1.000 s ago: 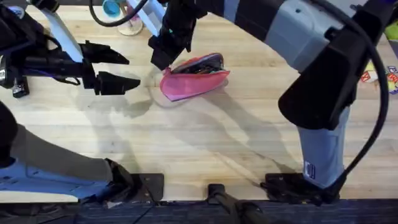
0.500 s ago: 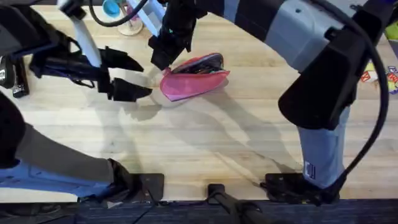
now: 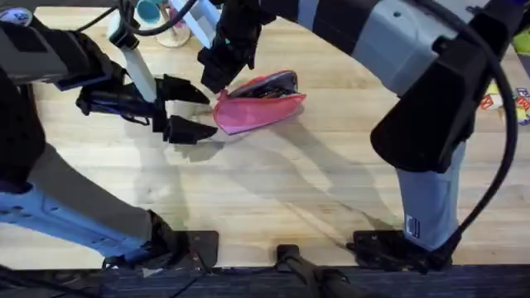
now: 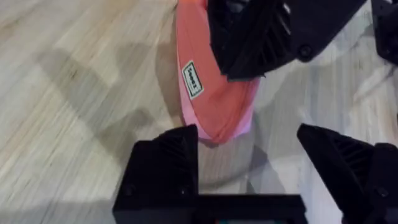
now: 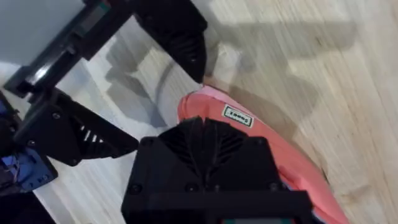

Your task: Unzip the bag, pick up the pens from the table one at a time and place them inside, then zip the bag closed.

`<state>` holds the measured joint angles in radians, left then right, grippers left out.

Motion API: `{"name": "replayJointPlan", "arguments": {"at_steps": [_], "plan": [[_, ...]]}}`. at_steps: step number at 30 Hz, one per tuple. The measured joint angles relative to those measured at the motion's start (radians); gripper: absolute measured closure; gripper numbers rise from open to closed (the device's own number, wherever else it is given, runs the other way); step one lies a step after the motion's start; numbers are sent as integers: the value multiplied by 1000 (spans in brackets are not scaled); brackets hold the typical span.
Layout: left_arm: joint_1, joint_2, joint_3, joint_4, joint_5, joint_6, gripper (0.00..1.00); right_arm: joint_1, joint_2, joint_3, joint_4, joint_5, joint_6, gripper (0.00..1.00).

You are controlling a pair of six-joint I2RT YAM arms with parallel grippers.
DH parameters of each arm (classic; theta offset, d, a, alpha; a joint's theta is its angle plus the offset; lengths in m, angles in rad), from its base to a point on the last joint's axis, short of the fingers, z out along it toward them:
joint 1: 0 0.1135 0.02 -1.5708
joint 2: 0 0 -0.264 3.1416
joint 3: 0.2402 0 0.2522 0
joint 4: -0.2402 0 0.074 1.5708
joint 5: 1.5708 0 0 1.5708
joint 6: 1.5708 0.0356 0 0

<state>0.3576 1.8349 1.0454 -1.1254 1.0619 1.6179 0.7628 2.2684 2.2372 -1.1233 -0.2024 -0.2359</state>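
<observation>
The pink-red bag (image 3: 258, 108) lies on the table (image 3: 273, 190) at the upper middle, its top edge gaping with dark shapes inside (image 3: 273, 85); beyond those shapes the pens are hidden. My right gripper (image 3: 217, 73) reaches across from the right and is shut on the top edge of the bag's left end. The right wrist view has its joined fingers (image 5: 202, 146) over the bag (image 5: 280, 158). Just left of that end my left gripper (image 3: 192, 111) stands open. In the left wrist view the bag (image 4: 214, 93) lies beyond the open left gripper (image 4: 249, 158), apart from it.
A clear jar with sticks (image 3: 170, 29) stands at the back, left of the right arm. Colourful small items (image 3: 517, 103) lie at the right edge. Bare wood stretches in front of the bag toward the arm bases.
My left gripper has travelled right toward the bag's left end, staying open. The right gripper and the bag have not moved.
</observation>
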Motion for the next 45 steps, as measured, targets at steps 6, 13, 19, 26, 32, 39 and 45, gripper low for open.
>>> {"name": "replayJointPlan", "arguments": {"at_steps": [6,13,19,26,32,39,45], "plan": [[-34,34,0,27,48,13,8,0,0,0,0,0,0,971],[-92,56,-1,31,67,18,8,0,0,0,0,0,0,971],[-95,59,-1,46,72,25,444,0,0,0,0,0,0,971],[-95,59,-2,45,70,29,956,0,0,0,-6,27,0,971],[-95,58,-2,45,70,29,957,0,0,0,-9,46,0,971],[-95,59,-2,45,70,29,957,0,0,0,-8,57,0,972],[-95,58,-2,45,70,29,958,0,0,0,-8,68,0,971]]}}
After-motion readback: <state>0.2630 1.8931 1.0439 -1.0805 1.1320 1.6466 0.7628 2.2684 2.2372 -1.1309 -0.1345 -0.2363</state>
